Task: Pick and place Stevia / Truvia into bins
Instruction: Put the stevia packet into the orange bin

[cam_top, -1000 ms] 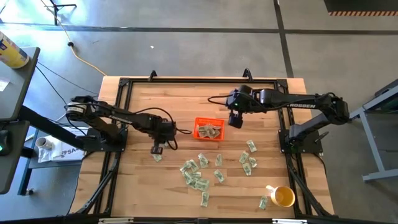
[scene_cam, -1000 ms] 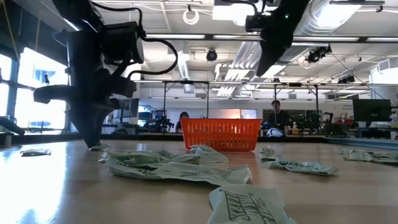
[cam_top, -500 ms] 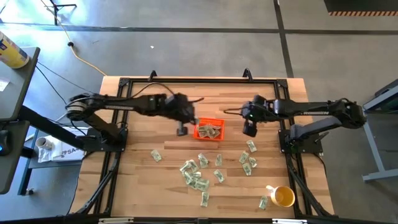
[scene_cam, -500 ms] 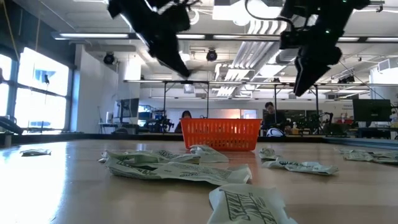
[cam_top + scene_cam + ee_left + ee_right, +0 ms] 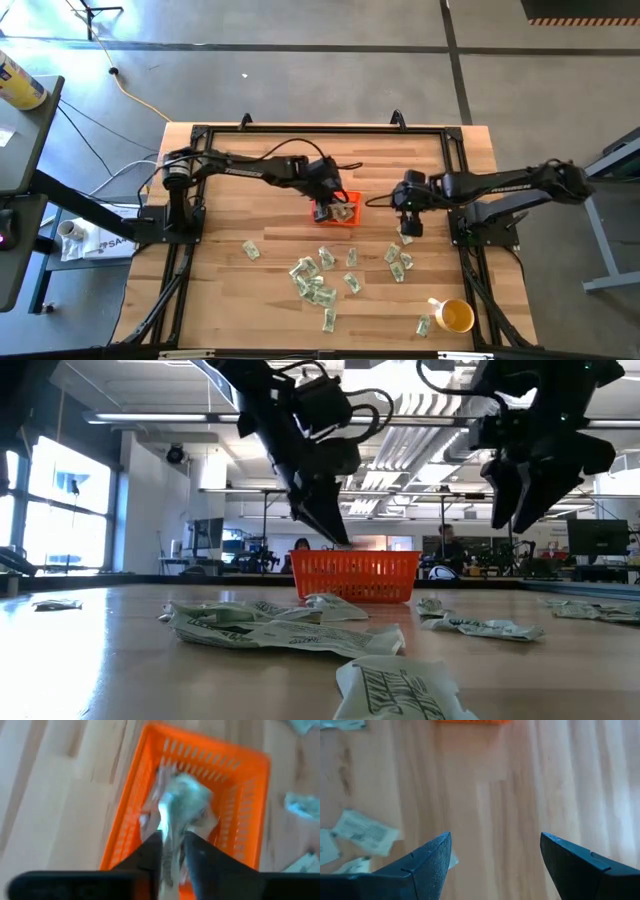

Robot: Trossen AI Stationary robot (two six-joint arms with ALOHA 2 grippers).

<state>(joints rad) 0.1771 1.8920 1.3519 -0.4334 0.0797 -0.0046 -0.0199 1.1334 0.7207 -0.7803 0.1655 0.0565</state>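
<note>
Left gripper [image 5: 322, 212] hangs over the orange bin [image 5: 351, 196], fingers pinching a Stevia packet [image 5: 172, 832]; part them only while centred. Right gripper [image 5: 408, 229], fingers wide and empty, hovers above loose packets [image 5: 400, 262] on the surface

A yellow mug [image 5: 455, 316] is seen on the wooden table [image 5: 260, 136], near the front right corner. The table is edged by a black metal frame [image 5: 300, 129]. A yellow cable [image 5: 135, 95] is laid across the grey floor [image 5: 300, 60] behind the table. A yellow can [image 5: 20, 82] is placed on a dark side desk [image 5: 25, 150] at the far left. In the low view, a big room with ceiling lights [image 5: 307, 382] is shown, and two people [image 5: 297, 550] are seen far back behind the table.
</note>
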